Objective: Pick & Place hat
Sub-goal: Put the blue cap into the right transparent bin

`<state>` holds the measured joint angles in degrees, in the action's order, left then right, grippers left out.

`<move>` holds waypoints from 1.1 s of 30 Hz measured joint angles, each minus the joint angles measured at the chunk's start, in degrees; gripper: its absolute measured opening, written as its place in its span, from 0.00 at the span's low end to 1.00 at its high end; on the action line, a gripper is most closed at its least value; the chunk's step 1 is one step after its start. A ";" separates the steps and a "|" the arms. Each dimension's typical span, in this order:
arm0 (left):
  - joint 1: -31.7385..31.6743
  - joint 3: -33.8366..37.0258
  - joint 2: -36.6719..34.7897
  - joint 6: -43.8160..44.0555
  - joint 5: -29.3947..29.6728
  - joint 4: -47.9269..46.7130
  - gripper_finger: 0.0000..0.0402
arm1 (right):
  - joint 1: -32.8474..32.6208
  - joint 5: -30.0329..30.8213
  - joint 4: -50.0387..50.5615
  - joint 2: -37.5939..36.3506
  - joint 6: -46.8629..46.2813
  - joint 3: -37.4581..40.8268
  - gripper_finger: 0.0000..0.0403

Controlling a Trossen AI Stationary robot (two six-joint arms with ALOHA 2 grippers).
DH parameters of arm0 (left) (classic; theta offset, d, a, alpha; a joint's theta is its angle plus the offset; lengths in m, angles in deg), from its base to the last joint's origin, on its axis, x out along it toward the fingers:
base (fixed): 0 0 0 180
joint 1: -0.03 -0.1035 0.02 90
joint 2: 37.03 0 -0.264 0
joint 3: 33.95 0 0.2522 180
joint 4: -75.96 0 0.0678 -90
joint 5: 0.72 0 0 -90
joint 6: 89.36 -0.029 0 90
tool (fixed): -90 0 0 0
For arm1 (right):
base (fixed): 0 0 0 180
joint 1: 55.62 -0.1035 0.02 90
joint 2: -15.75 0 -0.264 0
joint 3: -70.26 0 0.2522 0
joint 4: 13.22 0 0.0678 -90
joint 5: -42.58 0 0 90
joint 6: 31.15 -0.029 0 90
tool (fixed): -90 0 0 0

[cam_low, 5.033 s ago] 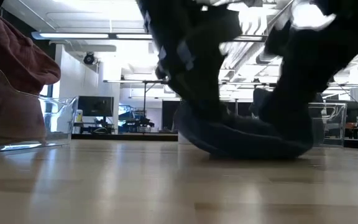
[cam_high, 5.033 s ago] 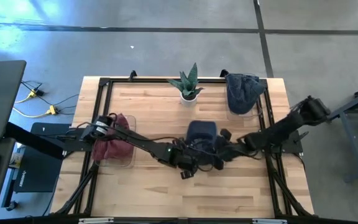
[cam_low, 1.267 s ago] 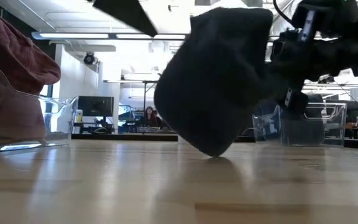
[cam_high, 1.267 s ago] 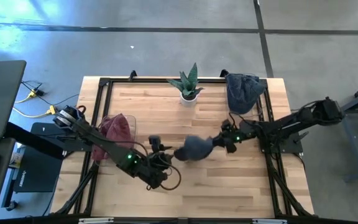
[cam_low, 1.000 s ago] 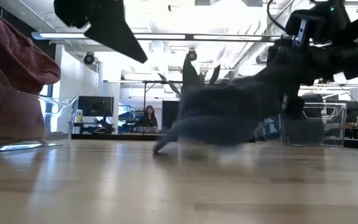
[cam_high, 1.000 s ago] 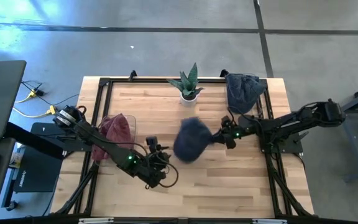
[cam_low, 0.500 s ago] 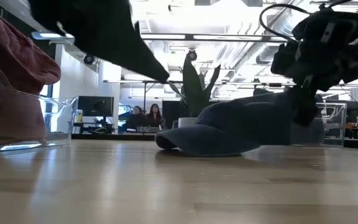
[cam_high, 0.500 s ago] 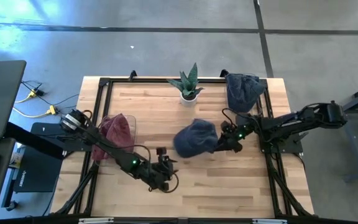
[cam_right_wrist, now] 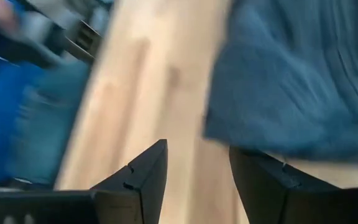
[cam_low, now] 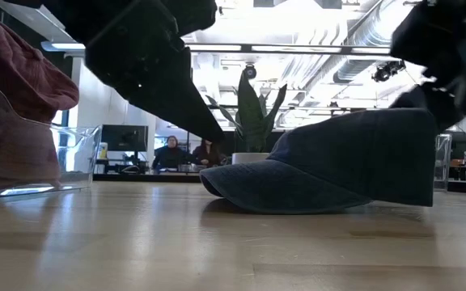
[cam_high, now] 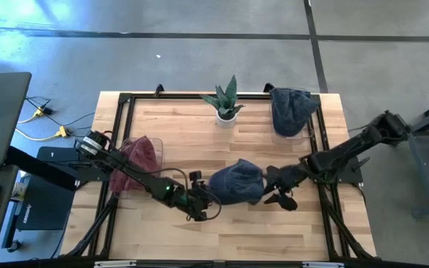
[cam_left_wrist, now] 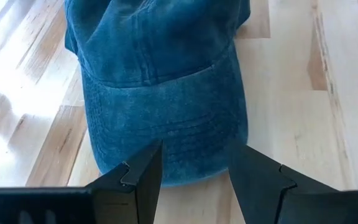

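The blue denim hat (cam_high: pixel 237 182) lies crown up on the table's middle, resting on its brim and rim (cam_low: pixel 298 198). Its brim points toward the table's left. My left gripper (cam_high: pixel 205 199) stands open just left of the brim. In the left wrist view its fingers (cam_left_wrist: pixel 194 165) stand on either side of the brim's front edge (cam_left_wrist: pixel 166 177), and no touch shows. My right gripper (cam_high: pixel 275 187) is open, close beside the hat's back. In the right wrist view the hat (cam_right_wrist: pixel 303 81) lies beyond that gripper (cam_right_wrist: pixel 197 165), not between its fingers.
A dark red hat (cam_high: pixel 138 160) sits in a clear bin at the table's left. Another blue hat (cam_high: pixel 290 110) fills a clear bin at the far right corner. A potted plant (cam_high: pixel 226 100) stands at the far edge. Bare wood lies along the near edge.
The hat, held up by my right gripper a second ago, has come down onto the table crown up and shifted toward the near edge. My right gripper has let go of it and swung toward the near edge. My left gripper has sunk and closed in on the brim.
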<state>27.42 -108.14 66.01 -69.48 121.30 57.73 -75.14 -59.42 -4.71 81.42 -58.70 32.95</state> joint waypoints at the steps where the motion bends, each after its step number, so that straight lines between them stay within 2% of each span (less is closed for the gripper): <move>1: -0.02 0.00 0.00 0.23 -0.21 0.01 0.42 | -1.89 2.82 2.06 0.00 0.00 -0.11 0.42; 7: -0.06 0.00 0.00 2.04 1.20 0.71 0.42 | -11.26 14.44 9.75 -0.04 -4.11 -0.23 0.39; 12: -0.06 -0.04 0.15 2.50 1.51 0.43 0.42 | -14.41 37.70 10.42 0.62 -8.89 3.27 0.34; 14: -0.08 -0.09 0.97 2.90 1.35 0.26 0.42 | -14.30 42.68 5.20 1.50 -9.08 5.43 0.31; 18: -0.07 -0.10 2.70 2.86 1.16 -0.39 0.42 | -12.65 43.71 -14.44 5.10 -2.65 10.58 0.25; 23: -1.34 -0.09 5.55 2.38 0.55 0.09 0.42 | -10.34 51.75 -37.44 11.92 4.96 14.43 0.17; 25: -1.59 -0.09 5.99 1.82 -0.08 0.43 0.42 | -9.38 49.71 -45.47 13.93 7.66 15.53 0.14; 29: -1.53 -0.09 7.40 -0.46 -0.17 1.73 0.42 | -8.64 37.03 -59.44 15.50 13.05 17.59 0.08; 31: -1.26 -0.09 7.56 -2.02 -0.52 2.45 0.42 | -8.64 33.35 -63.38 15.22 14.15 18.61 0.06; 33: -0.78 -0.07 7.56 -3.51 -1.90 3.45 0.42 | -8.66 32.37 -63.90 14.42 13.56 19.34 0.03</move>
<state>26.64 -108.20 73.58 -72.99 119.39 61.18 -83.79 -27.05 -68.61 95.84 -45.15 52.28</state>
